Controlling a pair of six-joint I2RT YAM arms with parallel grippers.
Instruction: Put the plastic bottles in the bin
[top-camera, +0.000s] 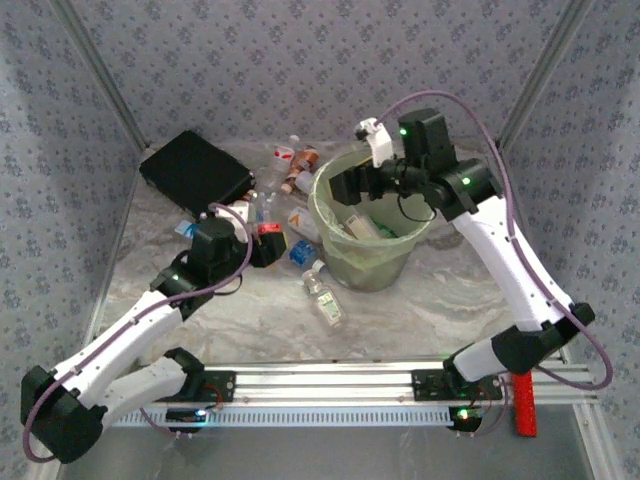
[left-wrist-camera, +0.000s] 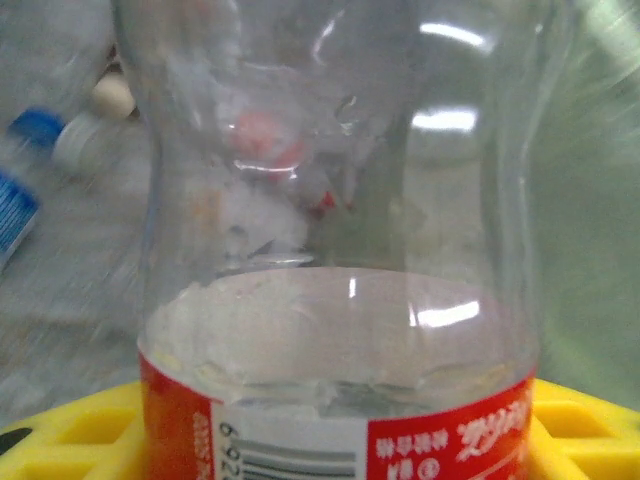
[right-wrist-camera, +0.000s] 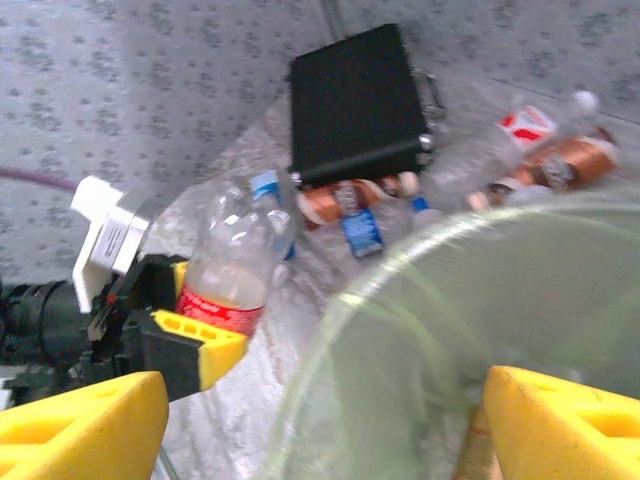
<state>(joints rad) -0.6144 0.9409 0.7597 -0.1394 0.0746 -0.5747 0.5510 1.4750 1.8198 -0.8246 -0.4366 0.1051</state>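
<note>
Left of the bin (top-camera: 378, 268), the left claw (top-camera: 268, 243) is closed partway around a red-labelled bottle (left-wrist-camera: 340, 250). The right claw (top-camera: 345, 187) hangs over the bin's rim, fingers wide apart and empty. Loose bottles (top-camera: 325, 298) lie on the bench (top-camera: 250, 310).

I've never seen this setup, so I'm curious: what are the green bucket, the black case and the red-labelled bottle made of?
The bin: probably plastic, pale green, translucent; you can see through its wall. The black case: opaque, dull black; hard plastic or leatherette, I cannot tell. The red-label bottle: clear, glossy plastic; highlights glint and the background shows through.
</note>
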